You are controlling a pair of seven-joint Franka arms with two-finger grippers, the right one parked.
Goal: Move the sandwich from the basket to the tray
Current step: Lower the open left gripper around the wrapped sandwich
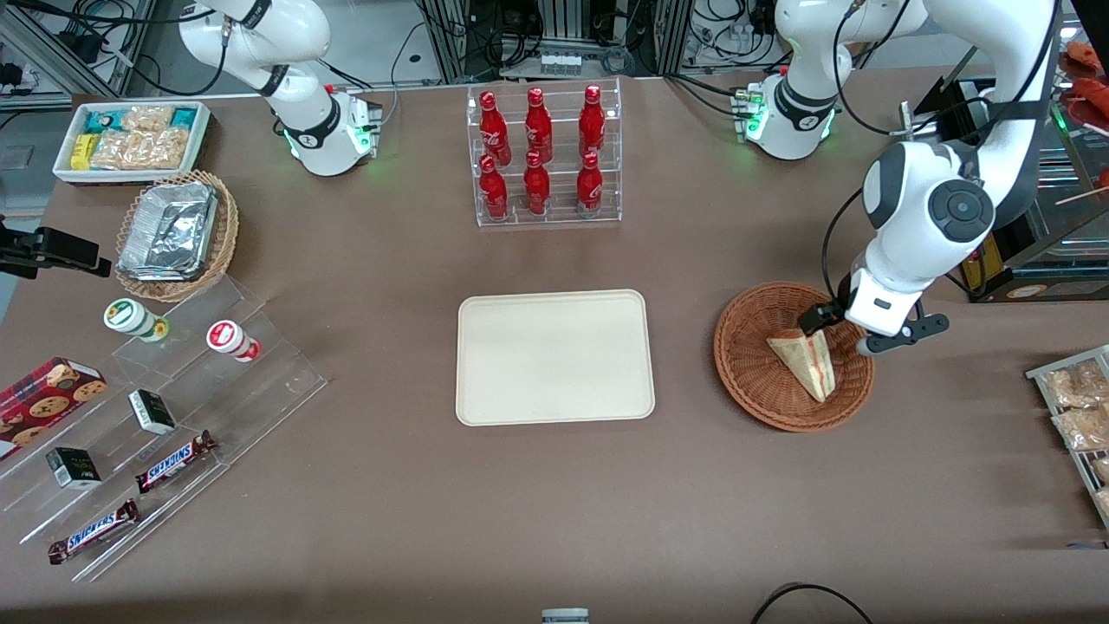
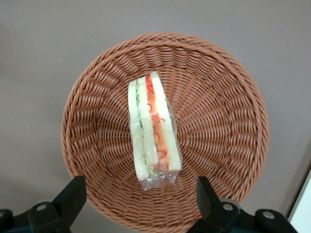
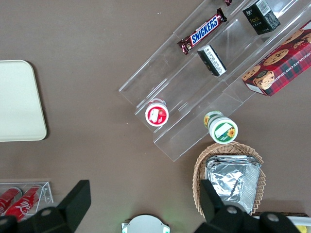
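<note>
Fingers (image 2: 75, 194) spread wide, empty, above sandwich (image 2: 151, 128) in basket (image 2: 228, 126); front and right wrist views show tray (image 1: 554, 357).

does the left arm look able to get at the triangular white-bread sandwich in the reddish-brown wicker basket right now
Probably yes: the left gripper hangs above the sandwich, jaws open; nothing covers it in the basket.

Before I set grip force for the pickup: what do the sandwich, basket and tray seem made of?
Sandwich: soft white bread with layered filling, apparently in clear glossy film, crinkled at one end. Basket: woven reddish-brown wicker, visible strands. Tray: smooth matte cream, probably plastic. The gripper hovers open above the basket, near the sandwich's crinkled end.
</note>
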